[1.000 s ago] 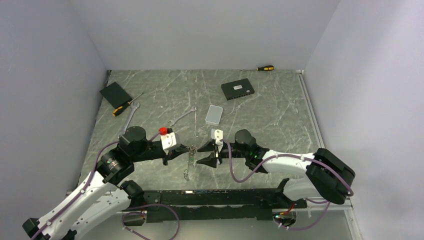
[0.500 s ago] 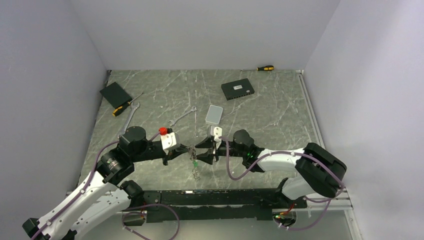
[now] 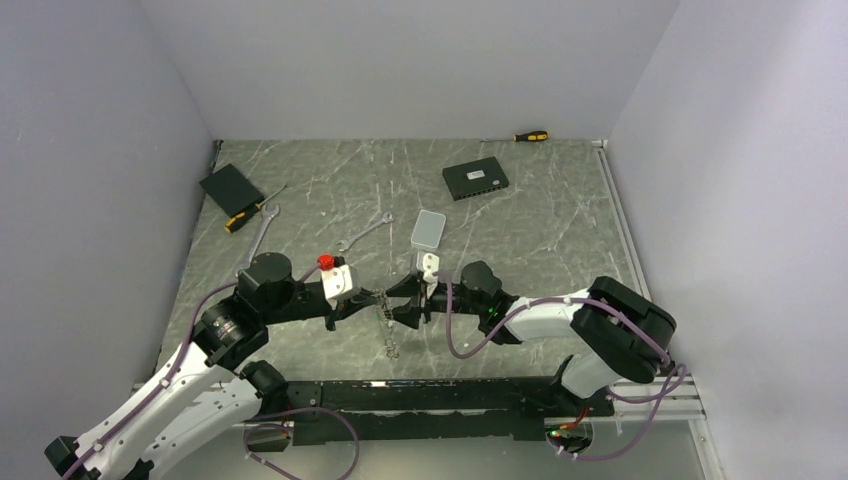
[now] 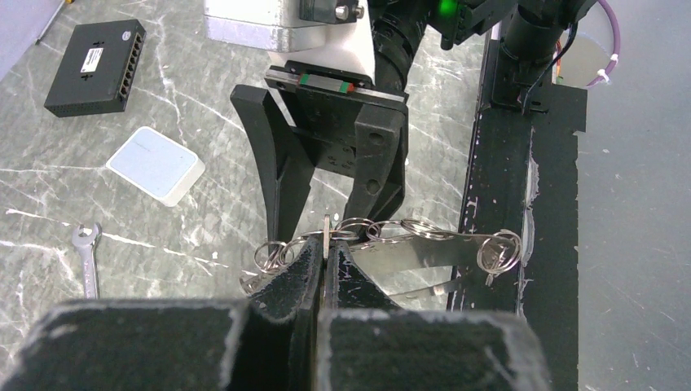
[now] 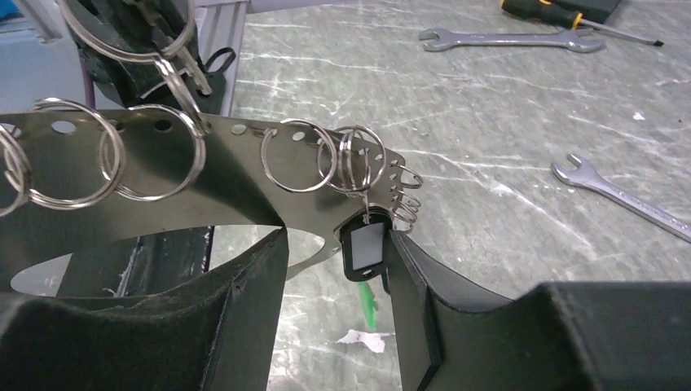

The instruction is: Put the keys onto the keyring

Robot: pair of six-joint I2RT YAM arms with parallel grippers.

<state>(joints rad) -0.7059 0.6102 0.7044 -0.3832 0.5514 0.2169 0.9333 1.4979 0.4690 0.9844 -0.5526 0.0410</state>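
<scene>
The keyring (image 4: 424,244) is a flat silvery perforated strip strung with several split rings, held level between the two arms (image 3: 385,308). My left gripper (image 4: 324,248) is shut on a thin metal edge of it. My right gripper (image 5: 336,244) faces it from the other side, open, with its fingers (image 4: 285,179) in front of the strip. A black tag with a white insert (image 5: 365,248) hangs between them against the right-hand finger, and a green tag (image 5: 368,305) hangs below it. One key (image 5: 195,77) dangles from a large ring at the upper left. More of the bunch hangs down (image 3: 392,348).
Two wrenches (image 3: 365,233) (image 3: 262,235), a white box (image 3: 428,228) and a black switch (image 3: 475,179) lie behind the grippers. Screwdrivers (image 3: 528,136) (image 3: 245,215) and a black box (image 3: 231,186) lie near the back and left walls. A white scrap (image 5: 363,340) lies under the right gripper.
My right gripper has moved a little to the left; its jaws have narrowed slightly. The hanging bunch has swung a little. The left arm has stayed put.
</scene>
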